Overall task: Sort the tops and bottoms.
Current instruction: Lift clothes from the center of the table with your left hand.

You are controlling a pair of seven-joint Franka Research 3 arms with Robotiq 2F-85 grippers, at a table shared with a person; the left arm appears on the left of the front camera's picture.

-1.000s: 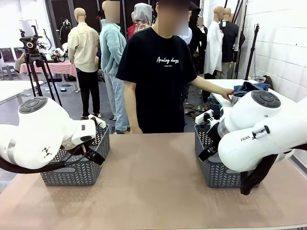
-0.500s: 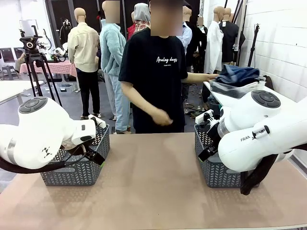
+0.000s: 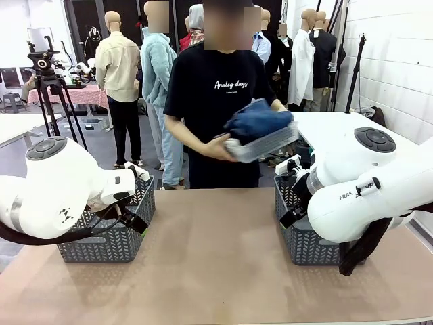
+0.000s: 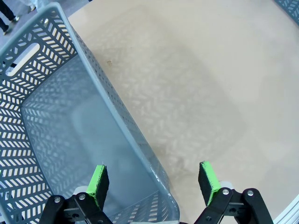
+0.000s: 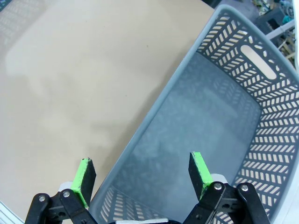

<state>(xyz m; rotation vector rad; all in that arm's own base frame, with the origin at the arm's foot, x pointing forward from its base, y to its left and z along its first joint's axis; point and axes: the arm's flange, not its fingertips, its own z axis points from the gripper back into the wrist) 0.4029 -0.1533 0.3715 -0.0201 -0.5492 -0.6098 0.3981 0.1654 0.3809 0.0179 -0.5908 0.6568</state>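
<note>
The bottoms, a bundle of blue denim, lie in a pale grey tray that the person holds with both hands at chest height beyond the table's far edge. The tops are out of view. My left gripper hangs open over the inner rim of the left grey basket, one green pad inside it and one outside. Over the right grey basket my right gripper is open the same way, astride its rim. Both baskets are empty. In the front view each gripper sits at its basket's inner side.
The brown tabletop stretches between the left basket and the right basket. A white side table stands behind at the right. A tripod stands at the far left.
The person has lifted the tray of denim off the side table at the right and swung it round in front of the chest. Neither arm has moved.
</note>
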